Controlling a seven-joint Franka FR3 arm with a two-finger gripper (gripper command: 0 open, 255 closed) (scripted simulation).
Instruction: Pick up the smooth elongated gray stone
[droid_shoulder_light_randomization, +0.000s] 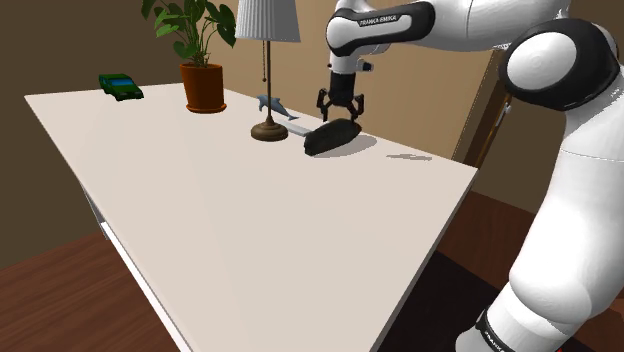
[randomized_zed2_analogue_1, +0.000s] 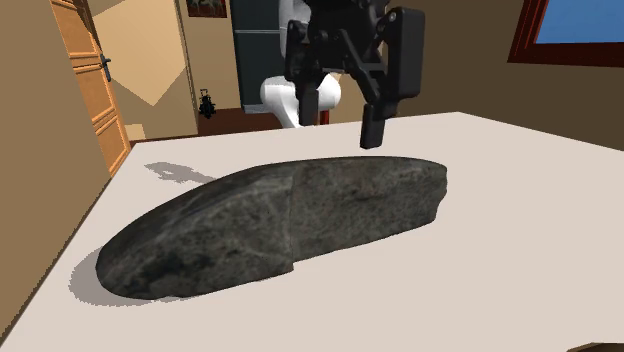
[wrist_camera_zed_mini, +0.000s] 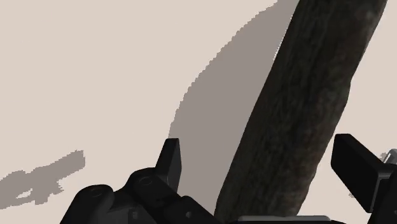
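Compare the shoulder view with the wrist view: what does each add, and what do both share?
Shoulder view adds a white-shaded table lamp, a green leafy plant in a brown pot, a green toy car and a blue dolphin figure. Wrist view adds the black hand's open fingers flanking the elongated dark grey stone without touching. Both share stone, hand and pale tabletop.

Bright, even light falls from above. The stone (wrist_camera_zed_mini: 299, 114) throws a jagged-edged pale grey shadow (wrist_camera_zed_mini: 216, 95) on the table (wrist_camera_zed_mini: 95, 76) beside the gripper (droid_shoulder_light_randomization: 341, 117).
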